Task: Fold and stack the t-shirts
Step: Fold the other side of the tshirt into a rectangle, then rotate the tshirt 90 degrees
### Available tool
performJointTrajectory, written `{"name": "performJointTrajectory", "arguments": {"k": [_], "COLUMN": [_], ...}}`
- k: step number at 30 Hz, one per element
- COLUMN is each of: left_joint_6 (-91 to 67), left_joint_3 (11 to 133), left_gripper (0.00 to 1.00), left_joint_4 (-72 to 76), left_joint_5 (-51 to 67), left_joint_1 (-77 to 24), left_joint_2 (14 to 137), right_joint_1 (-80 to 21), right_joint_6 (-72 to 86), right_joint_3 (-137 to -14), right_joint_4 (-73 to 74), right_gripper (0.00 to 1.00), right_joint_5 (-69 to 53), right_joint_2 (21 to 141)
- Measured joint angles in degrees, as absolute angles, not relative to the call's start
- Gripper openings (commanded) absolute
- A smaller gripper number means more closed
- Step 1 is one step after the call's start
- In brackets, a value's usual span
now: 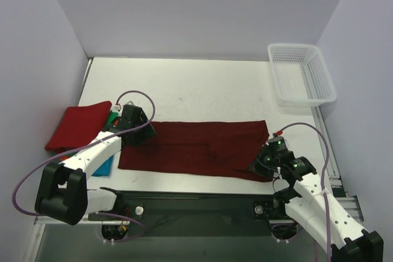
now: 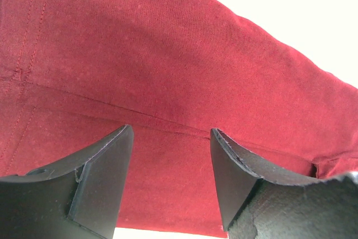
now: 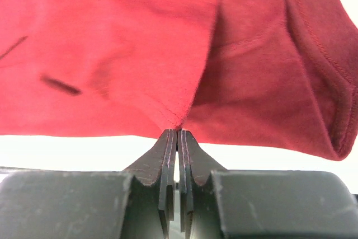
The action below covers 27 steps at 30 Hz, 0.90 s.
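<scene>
- The left gripper (image 2: 170, 134) hovers with jaws wide; the maroon t-shirt (image 1: 196, 148) lies directly beneath its fingertips.
- The right gripper (image 3: 178, 132) is pinched closed on that shirt's edge.
- The folded stack (image 1: 77, 126) sits just beside the left gripper. Judging by this, the maroon shirt's cross-folds and stacking remain.

One maroon t-shirt (image 1: 196, 145), one red (image 1: 77, 126), one green (image 1: 112, 116), one blue (image 1: 105, 166); one basket (image 1: 305, 98)
</scene>
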<state>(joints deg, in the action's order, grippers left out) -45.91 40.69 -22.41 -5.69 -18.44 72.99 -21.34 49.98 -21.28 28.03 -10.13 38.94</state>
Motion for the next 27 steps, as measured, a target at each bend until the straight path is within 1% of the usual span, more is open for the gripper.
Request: {"name": "performJointTrajectory", "arguments": {"k": [18, 20, 23, 26, 27], "left_joint_6": [-46.04, -46.04, -46.04, -46.04, -46.04], "left_joint_3": [40.58, 40.58, 40.58, 40.58, 40.58], "left_gripper": [0.68, 0.68, 0.68, 0.68, 0.68], "left_joint_4": [-22.41, -22.41, -22.41, -22.35, -22.26], "left_joint_5": [-5.72, -5.72, -5.72, -5.72, -5.69], "left_joint_1": [-18.44, -18.44, -18.44, -18.44, -18.46], "left_joint_2": [72.99, 72.99, 72.99, 73.21, 73.41], "right_joint_1": [-21.34, -21.34, -21.34, -21.34, -21.34], "right_joint_6": [47.88, 47.88, 47.92, 47.88, 47.75], "right_joint_3": [-28.53, -28.45, -27.68, -26.59, -26.35], "right_joint_4": [37.67, 38.19, 38.33, 38.7, 38.92], "right_gripper": [0.0, 0.02, 0.11, 0.29, 0.39], "right_joint_5": [-10.28, -10.02, -9.41, -8.82, -8.64], "right_joint_2": [33.1, 33.17, 33.19, 33.19, 33.19]}}
